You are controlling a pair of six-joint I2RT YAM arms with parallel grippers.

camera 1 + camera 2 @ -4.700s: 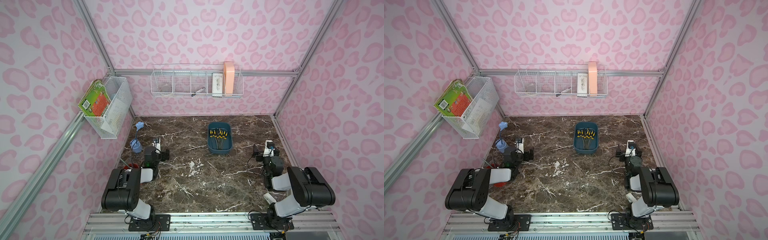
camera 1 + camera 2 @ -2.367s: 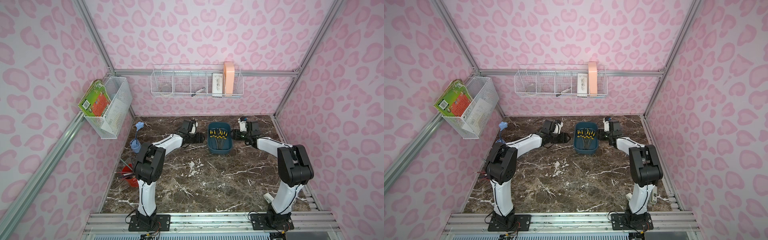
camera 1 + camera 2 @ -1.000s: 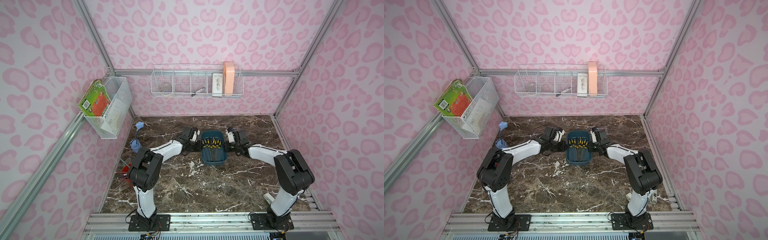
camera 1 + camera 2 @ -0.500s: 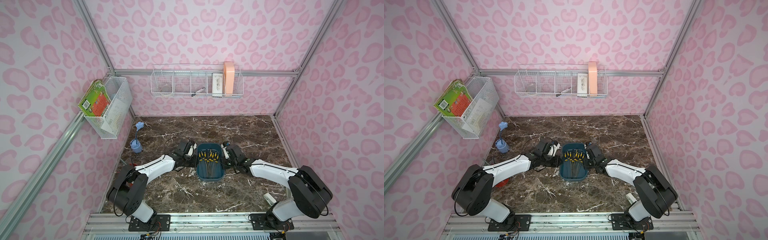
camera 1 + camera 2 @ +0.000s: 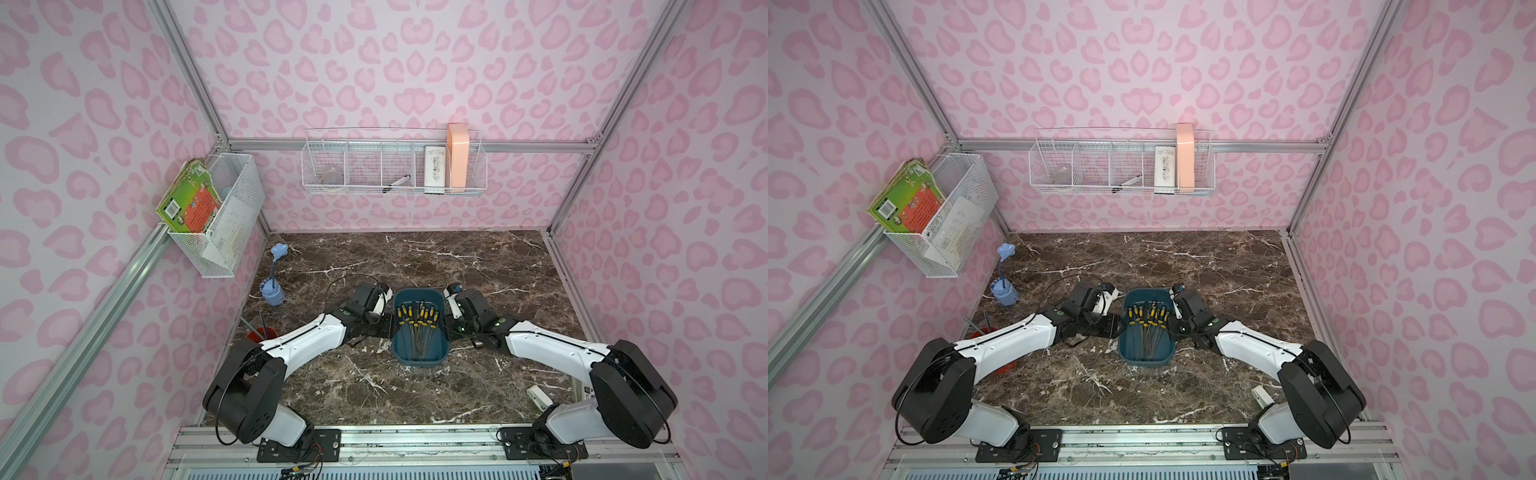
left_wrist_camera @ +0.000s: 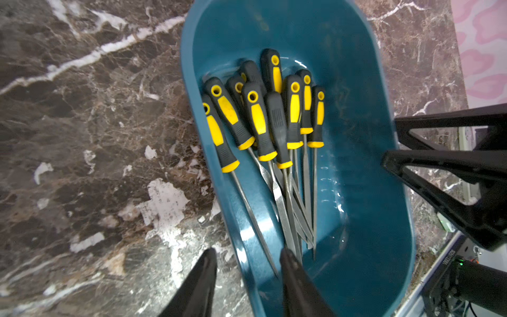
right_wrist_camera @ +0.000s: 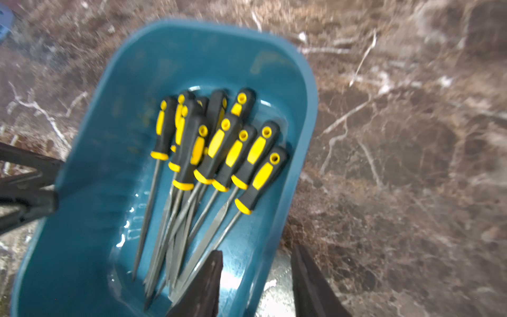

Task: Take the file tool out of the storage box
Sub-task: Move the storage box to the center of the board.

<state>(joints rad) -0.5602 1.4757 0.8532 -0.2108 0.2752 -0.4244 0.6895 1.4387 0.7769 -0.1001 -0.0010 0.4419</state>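
Centrally on the brown marble tabletop (image 5: 415,257), the dark teal plastic storage box (image 6: 356,137) holds yellow-and-black-handled metal files (image 6: 263,123). The left gripper (image 6: 248,252) and right gripper (image 7: 258,251) straddle its opposite long walls, jaws apart, inner fingers beside the file handles' lower ends, files lying loose between them.

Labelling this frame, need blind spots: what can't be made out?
File count: files overlap in the storage box, left wrist view; lower ones buried.
File tips: blurred in right wrist view.
Red pot: top views, left arm covers most.
Back basket small items: too small, top views.
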